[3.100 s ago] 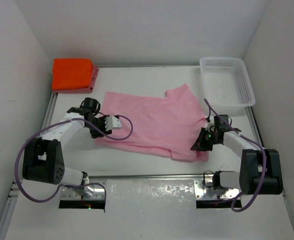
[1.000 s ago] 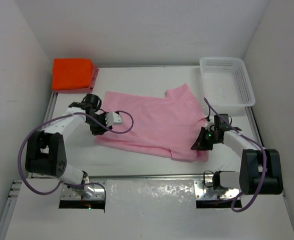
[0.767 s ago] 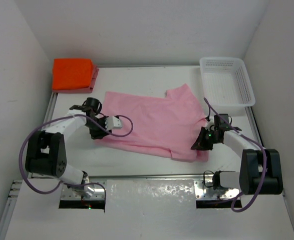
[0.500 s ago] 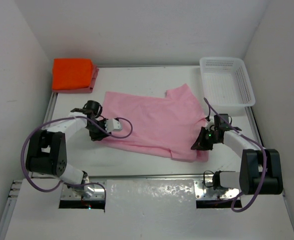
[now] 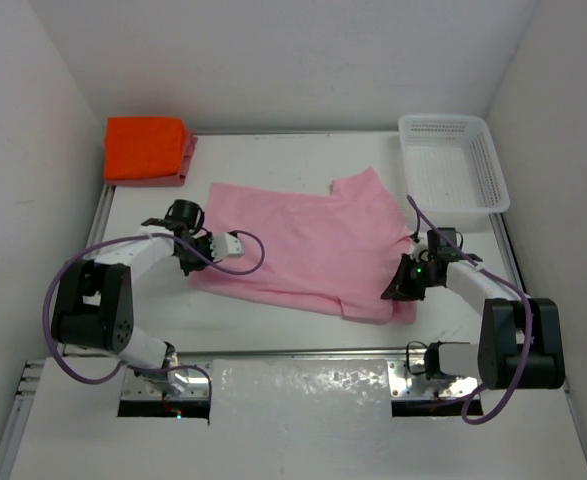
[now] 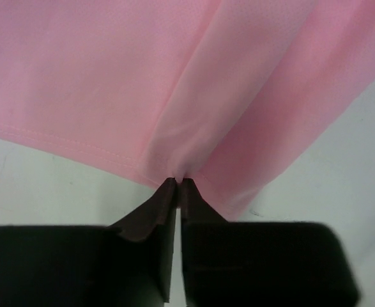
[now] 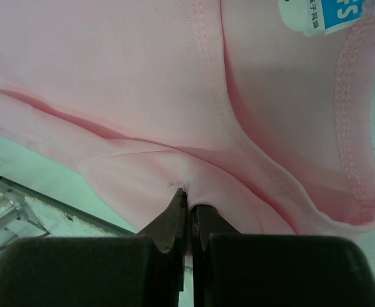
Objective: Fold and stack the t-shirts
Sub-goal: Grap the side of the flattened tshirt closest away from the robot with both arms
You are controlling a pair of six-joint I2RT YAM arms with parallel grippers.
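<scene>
The light pink t-shirt (image 5: 303, 240) lies spread on the white table. My left gripper (image 5: 195, 266) is shut on its hem at the near left corner; the cloth bunches at the tips in the left wrist view (image 6: 178, 181). My right gripper (image 5: 395, 293) is shut on the shirt's near right edge by the collar, cloth pinched at the tips in the right wrist view (image 7: 188, 199). The bright orange t-shirt (image 5: 145, 147) lies folded at the back left on the rose-red one (image 5: 185, 163), of which only an edge shows.
A white perforated basket (image 5: 451, 160) stands at the back right. White walls close in on the left, back and right. The table's metal front rail (image 5: 303, 355) runs just in front of the shirt.
My left gripper has come down onto the shirt's near left corner and closed. The right gripper has held still on the cloth.
</scene>
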